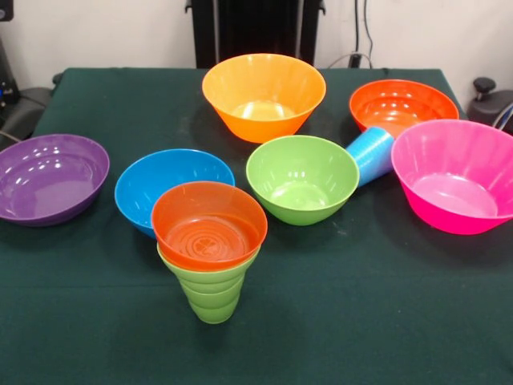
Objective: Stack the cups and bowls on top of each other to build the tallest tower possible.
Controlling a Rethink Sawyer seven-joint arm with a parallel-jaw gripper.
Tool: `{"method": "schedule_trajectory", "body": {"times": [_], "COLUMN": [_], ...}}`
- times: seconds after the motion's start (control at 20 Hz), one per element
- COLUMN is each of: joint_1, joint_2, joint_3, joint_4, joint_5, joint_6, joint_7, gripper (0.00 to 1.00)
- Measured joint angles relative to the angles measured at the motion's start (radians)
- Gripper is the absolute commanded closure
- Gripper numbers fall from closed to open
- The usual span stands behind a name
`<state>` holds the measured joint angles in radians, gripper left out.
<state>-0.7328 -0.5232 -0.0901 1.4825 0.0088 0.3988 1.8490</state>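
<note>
Currently the claw appears nowhere in the front view, so whether it is released or clenched cannot be told.

Take the green bowl (302,178) as the landmark; it stands upright near the middle of the dark green bench (385,313). Just to its right, the light blue cup (372,154) lies tipped on its side, its mouth toward the far right, wedged between the green bowl and the pink bowl (455,176); whether it touches either one is unclear. The pink bowl sits further right, reaching the picture's edge. Behind the blue cup, up and to the right of the green bowl, is a shallow orange-red bowl (402,104), which the cup partly overlaps. Directly behind the green bowl, slightly left, stands the large yellow-orange bowl (264,95), apart from it.

To the left of the green bowl sits the blue bowl (164,183), close beside it but not touching. Far left, well apart, rests the purple bowl (50,176).

In front of the green bowl and to its left stands the lime green cup (212,295), upright, stepped walls narrowing to the base. A small orange bowl (208,224) rests in its mouth, rim wider than the cup, making a stack of 2. This orange bowl overlaps the blue bowl's near edge in the view.
</note>
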Motion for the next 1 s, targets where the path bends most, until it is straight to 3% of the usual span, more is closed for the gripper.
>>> {"method": "schedule_trajectory", "body": {"times": [0.6,1.0], "joint_1": [0.077,0.186], "joint_2": [0.002,0.007], "joint_3": [-0.009,-0.031], "joint_4": [0.000,0.000], "joint_5": [0.020,0.073], "joint_6": [0.000,0.000], "joint_7": [0.000,0.021], "gripper": [0.00,0.00]}}
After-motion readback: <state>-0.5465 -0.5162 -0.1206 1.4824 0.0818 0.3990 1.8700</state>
